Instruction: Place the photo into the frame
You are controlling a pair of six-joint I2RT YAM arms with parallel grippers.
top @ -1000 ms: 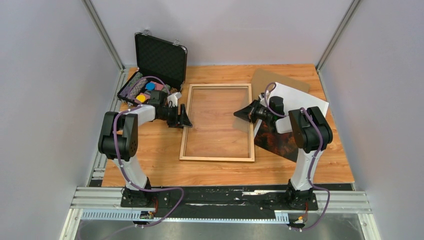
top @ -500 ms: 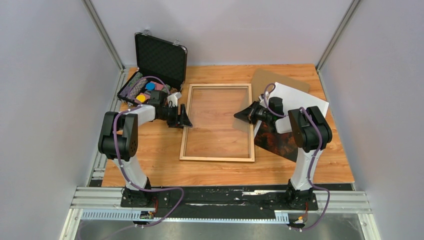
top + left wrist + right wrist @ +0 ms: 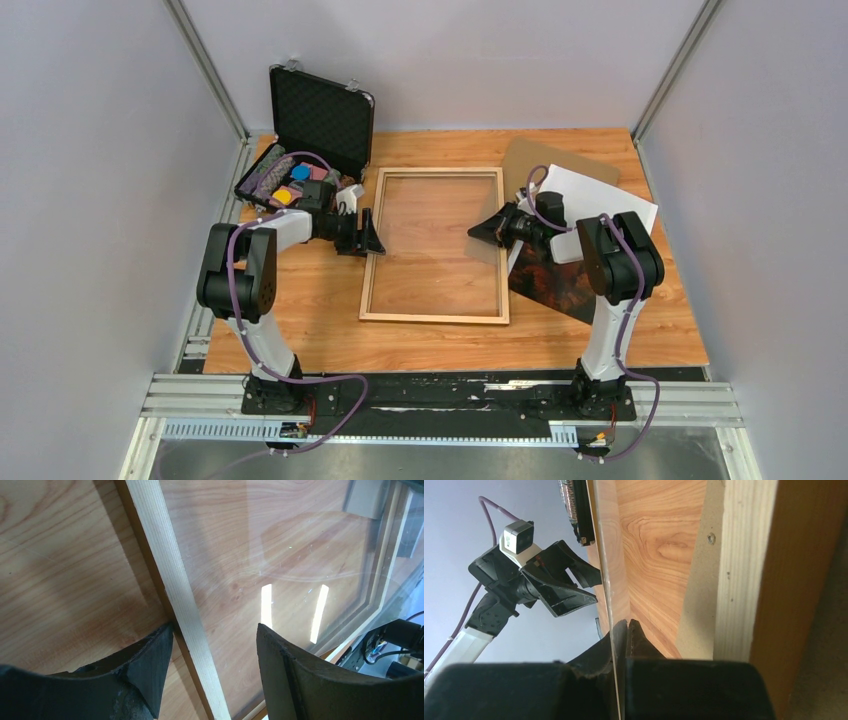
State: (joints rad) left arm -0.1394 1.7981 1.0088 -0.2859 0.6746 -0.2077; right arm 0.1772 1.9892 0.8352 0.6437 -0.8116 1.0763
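The frame (image 3: 434, 317), thin light wood, lies flat in the middle of the table. My left gripper (image 3: 369, 234) is open and straddles its left moulding (image 3: 184, 605), one finger (image 3: 150, 662) outside and one (image 3: 282, 672) inside. My right gripper (image 3: 487, 229) is shut on the right edge of the clear sheet (image 3: 603, 555), which lies over the frame opening and is raised a little on that side. The photo (image 3: 605, 205) lies face up to the right of the frame, partly under my right arm, with its dark red trees (image 3: 557, 287) nearest me.
A brown backing board (image 3: 528, 156) sticks out from under the photo at the back right. An open black case (image 3: 322, 118) with colourful items (image 3: 288, 183) stands at the back left, close behind my left arm. Grey walls enclose the table.
My right gripper has come down slightly with the sheet edge in it. The left arm and the frame have not moved.
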